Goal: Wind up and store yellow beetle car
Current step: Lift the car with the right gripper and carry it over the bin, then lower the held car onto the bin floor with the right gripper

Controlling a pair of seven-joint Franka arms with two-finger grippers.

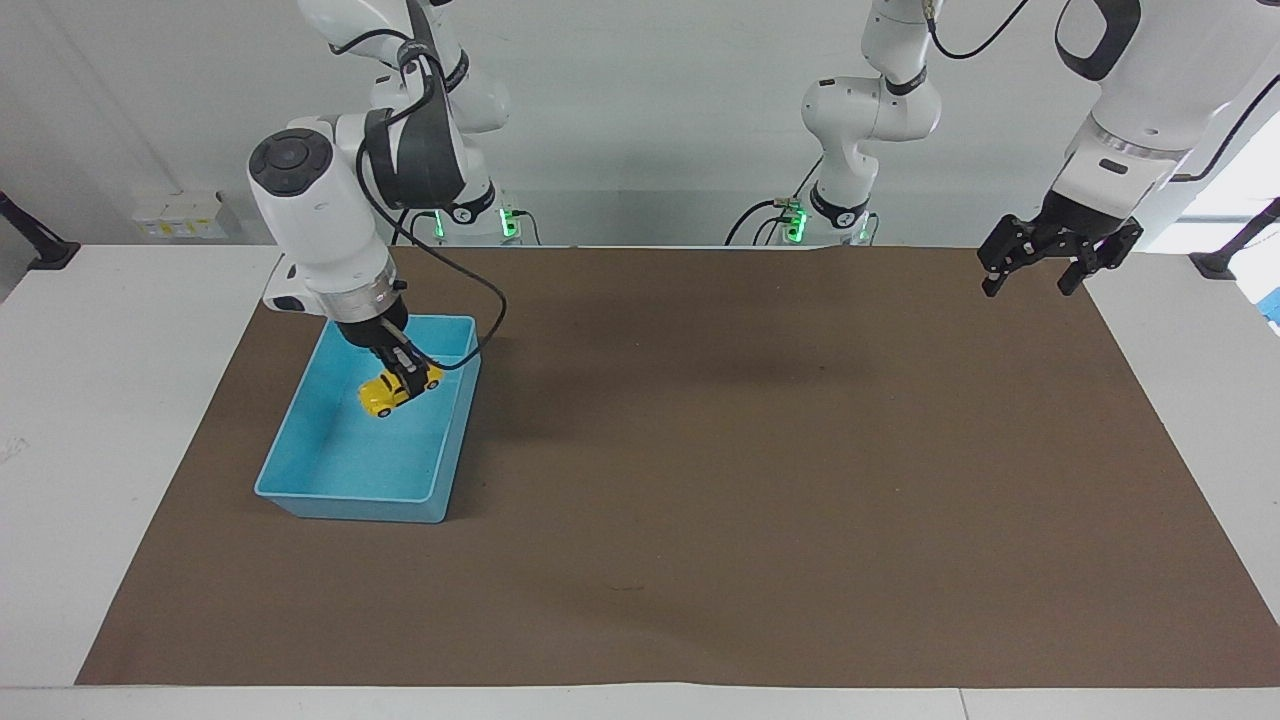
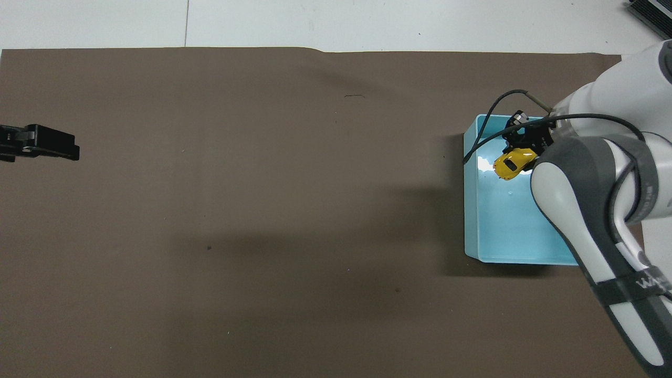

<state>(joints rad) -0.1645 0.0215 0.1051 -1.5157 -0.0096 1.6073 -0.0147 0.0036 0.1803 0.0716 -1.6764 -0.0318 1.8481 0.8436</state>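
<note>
The yellow beetle car (image 1: pixel 398 388) (image 2: pixel 513 163) hangs about level over the inside of the blue tray (image 1: pixel 300 470) (image 2: pixel 472 210). My right gripper (image 1: pixel 407 368) (image 2: pixel 526 144) is shut on the car's body, above the part of the tray farther from the robots. The car is clear of the tray floor. My left gripper (image 1: pixel 1034 270) (image 2: pixel 50 148) hangs open and holds nothing, above the brown mat's corner at the left arm's end, where the arm waits.
A brown mat (image 1: pixel 750 480) (image 2: pixel 262 210) covers most of the white table (image 1: pixel 120 400). A black cable (image 1: pixel 480 310) loops from the right wrist over the tray's rim. The left arm's own white base (image 1: pixel 860 130) stands at the table's edge.
</note>
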